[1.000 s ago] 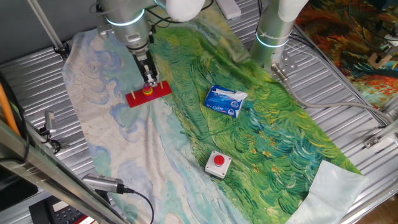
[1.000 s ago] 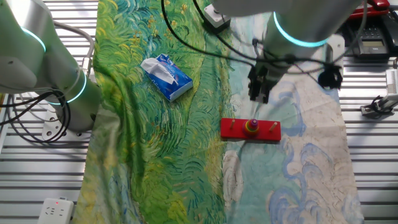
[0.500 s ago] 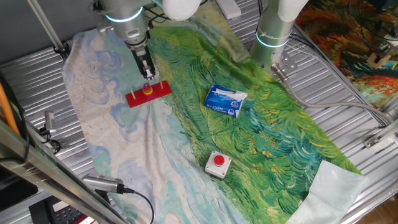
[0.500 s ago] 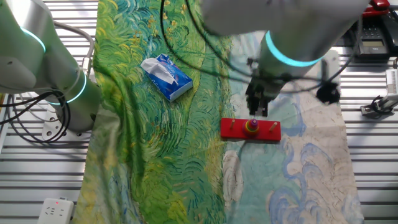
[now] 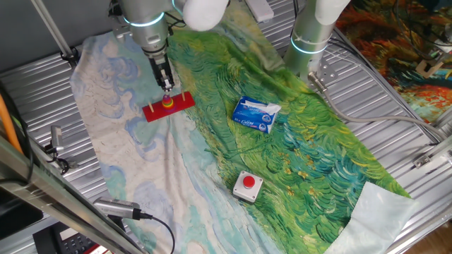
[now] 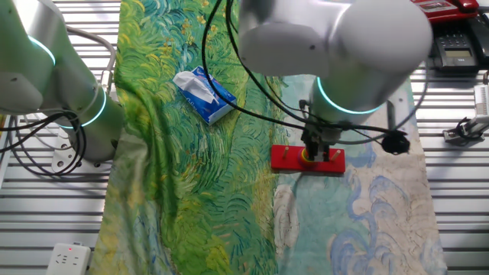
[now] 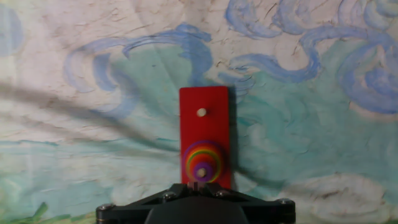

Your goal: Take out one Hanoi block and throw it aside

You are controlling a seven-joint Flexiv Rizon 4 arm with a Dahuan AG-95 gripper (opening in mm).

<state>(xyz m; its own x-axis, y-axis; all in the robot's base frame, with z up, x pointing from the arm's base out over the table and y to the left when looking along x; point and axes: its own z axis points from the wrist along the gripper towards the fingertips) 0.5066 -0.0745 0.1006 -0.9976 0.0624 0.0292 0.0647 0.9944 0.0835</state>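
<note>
The tool (image 5: 167,87) hangs just above the stacked rings on the red base board (image 7: 204,138) – the purple Hanoi block (image 7: 201,170) tops that stack on the middle peg – though I cannot tell how wide its jaws stand.

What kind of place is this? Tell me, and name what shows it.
Most likely a robotics lab test bench: a ridged metal table draped in a painted cloth, a second robot arm mounted on it, and staged props such as a Hanoi peg board and a red push-button.
</note>
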